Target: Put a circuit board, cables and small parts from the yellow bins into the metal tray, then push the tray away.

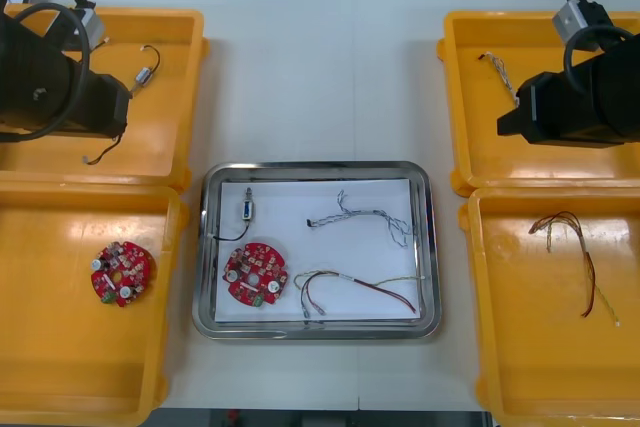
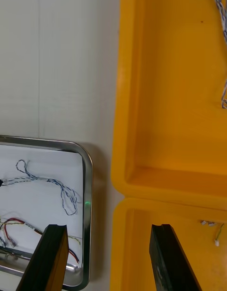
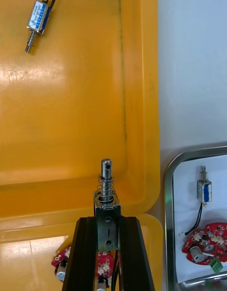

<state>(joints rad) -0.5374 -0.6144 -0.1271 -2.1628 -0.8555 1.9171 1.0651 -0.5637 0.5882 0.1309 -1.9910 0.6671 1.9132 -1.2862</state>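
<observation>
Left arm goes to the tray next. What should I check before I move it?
1. Grip: left gripper shut on the metal part: ok.
2. Held part's wire free of the bin: cannot tell, it hangs below the gripper toward the bin floor.
3. Drop spot: bare floor in the tray between the loose part and the blue-white cable: ok.
4. Contents: board and red-yellow cable lie in the tray: ok.
5. Other arm: right gripper open, empty, over by the right bins: ok.
</observation>
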